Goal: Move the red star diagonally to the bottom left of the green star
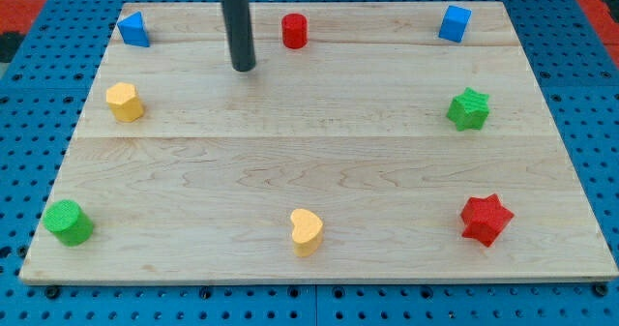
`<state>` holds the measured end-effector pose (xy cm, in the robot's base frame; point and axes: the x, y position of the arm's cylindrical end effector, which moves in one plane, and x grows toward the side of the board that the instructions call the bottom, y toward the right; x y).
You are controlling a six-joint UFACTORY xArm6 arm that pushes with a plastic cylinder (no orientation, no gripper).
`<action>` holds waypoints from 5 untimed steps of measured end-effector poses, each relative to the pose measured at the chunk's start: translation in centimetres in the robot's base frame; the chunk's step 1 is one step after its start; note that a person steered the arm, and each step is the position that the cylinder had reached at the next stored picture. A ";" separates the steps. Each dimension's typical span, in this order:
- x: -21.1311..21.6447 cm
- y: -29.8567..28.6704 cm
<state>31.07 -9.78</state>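
Observation:
The red star [486, 219] lies near the board's bottom right corner. The green star [469, 108] lies above it at the view's right, roughly straight up from it. My tip [244, 68] rests on the board at the upper middle, far to the left of both stars. It touches no block and stands a little left of and below the red cylinder [294, 30].
A blue triangular block [134, 29] sits at the top left and a blue cube [455, 23] at the top right. A yellow block [125, 102] lies at the left, a green cylinder [69, 222] at the bottom left, a yellow heart [307, 230] at the bottom middle. The wooden board [319, 142] rests on blue pegboard.

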 end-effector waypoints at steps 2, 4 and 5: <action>-3.7 6.6; 3.8 18.2; 1.8 25.3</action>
<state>32.92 15.50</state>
